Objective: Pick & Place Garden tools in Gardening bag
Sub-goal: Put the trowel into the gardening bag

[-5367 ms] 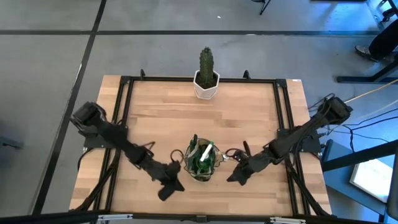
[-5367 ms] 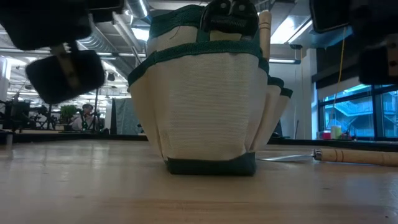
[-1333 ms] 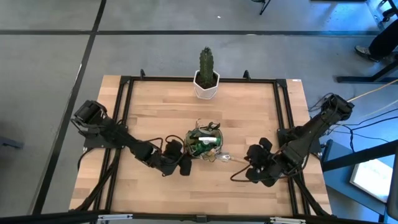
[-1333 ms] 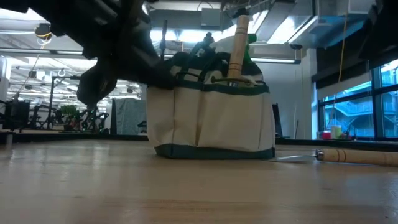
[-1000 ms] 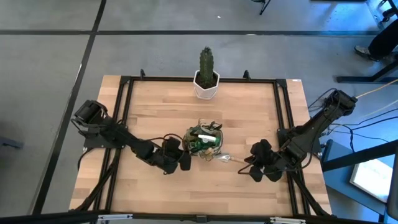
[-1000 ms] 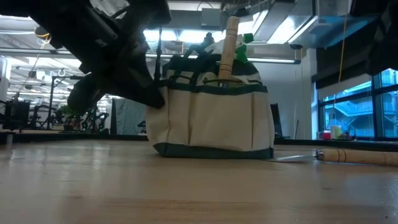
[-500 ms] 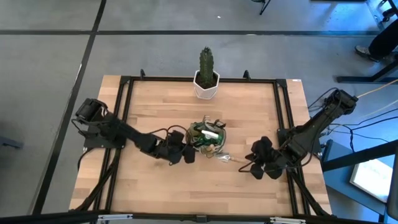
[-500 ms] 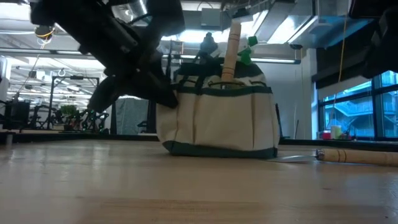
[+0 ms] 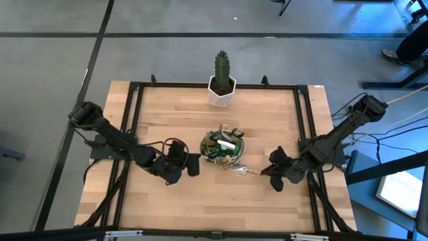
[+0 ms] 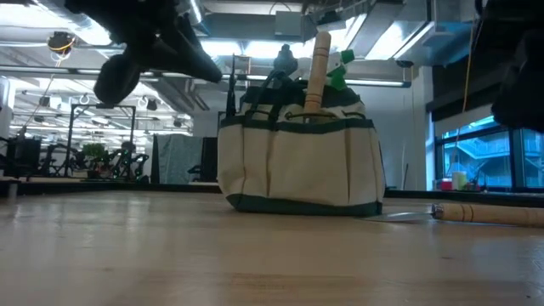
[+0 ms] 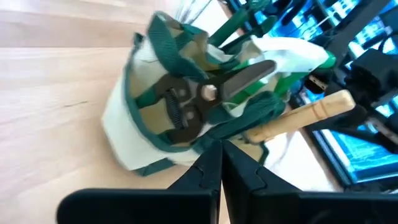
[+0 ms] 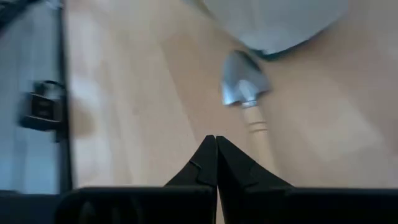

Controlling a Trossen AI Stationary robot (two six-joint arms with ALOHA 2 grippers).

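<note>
**Bag upright mid-worktop, trowel on the wood beside it**

I see the gardening bag (image 9: 222,148) standing upright near the middle of the worktop (image 9: 267,127), cream sides with green trim in my low view. Out of its top stick a wooden handle (image 10: 320,70), a green sprayer (image 10: 338,70) and some dark shapes I cannot sort out from that level. My left wrist view looks into its mouth: the pruning shears (image 11: 205,94) sit in a side pocket with blades up, the pale green sprayer lies behind them, and the wooden handle pokes out toward the room. Whether that handle belongs to the fork I cannot tell, since its metal end is buried in the bag.

The trowel (image 12: 244,88) lies flat on the wood just beside the bag on the right arm's side, blade toward the bag. In the high view it is only a small glint (image 9: 243,169), and the low view cuts its handle off at the frame edge.

The left gripper (image 9: 192,165) hangs just beside the bag on its left, clear of the fabric. Its fingers meet at the tips in its own wrist view (image 11: 221,163), with nothing between them. In the low view it is a dark mass above and left of the bag.

The right gripper (image 9: 273,173) sits near the trowel handle's end. Its fingers are likewise pressed together and empty (image 12: 214,154), and they cover part of the handle.

At the far edge, well apart from everything, stands a cactus (image 9: 221,69) in a white pot (image 9: 222,95).
</note>
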